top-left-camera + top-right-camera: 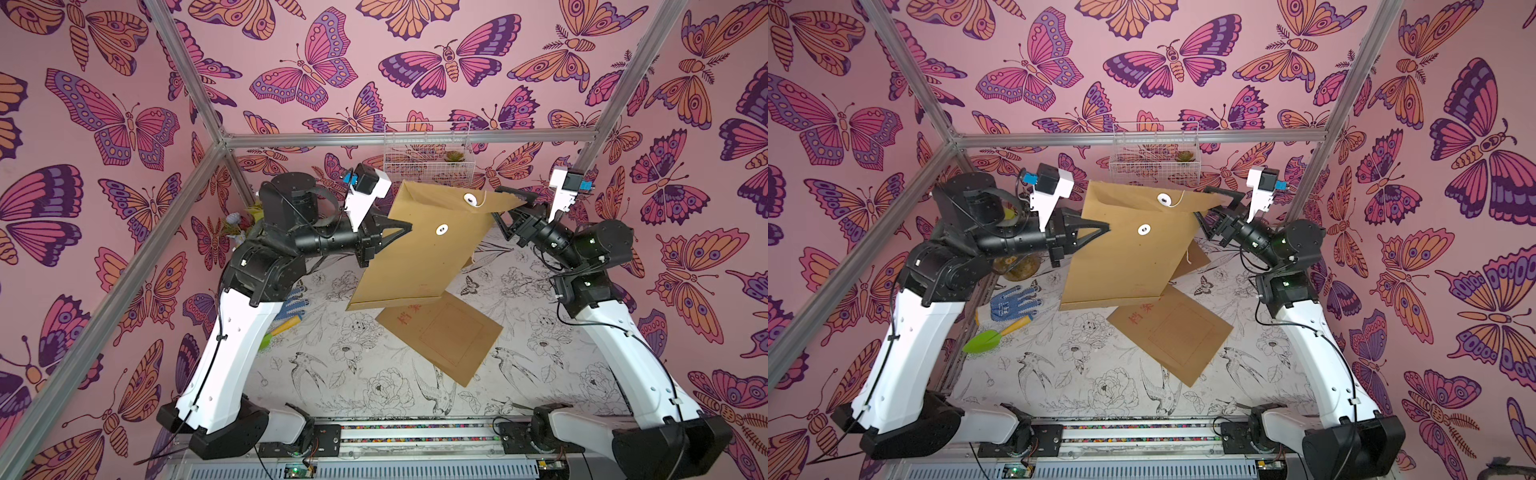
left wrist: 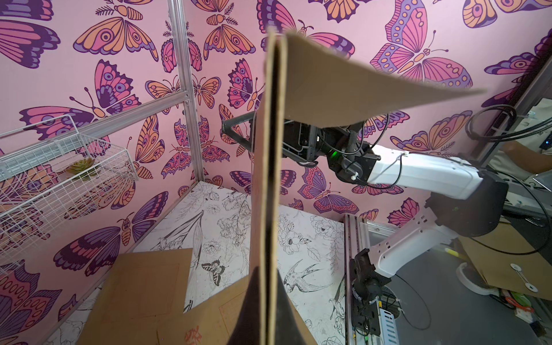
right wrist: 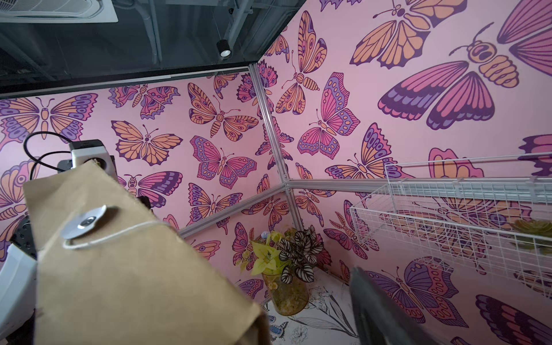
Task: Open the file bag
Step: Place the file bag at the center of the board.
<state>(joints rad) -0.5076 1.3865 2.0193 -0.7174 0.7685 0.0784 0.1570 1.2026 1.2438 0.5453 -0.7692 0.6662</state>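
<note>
The file bag [image 1: 415,249], a brown kraft envelope, hangs in the air above the table in both top views. My left gripper [image 1: 409,226] is shut on its left edge, and the left wrist view shows that edge [image 2: 265,179] pinched between the two fingers. The flap [image 1: 457,199] is lifted and points right. It carries a white disc [image 1: 470,199] with a loose string, and a second disc [image 1: 441,229] sits on the body. My right gripper [image 1: 497,202] stands open at the flap's tip. In the right wrist view the flap [image 3: 119,268] lies over one finger.
Another brown envelope [image 1: 440,336] lies flat on the table under the bag. A white wire basket [image 1: 428,149] hangs on the back wall. A vase of plants [image 3: 289,292] stands in the back left corner. A blue glove [image 1: 1013,305] and a green trowel [image 1: 984,340] lie left.
</note>
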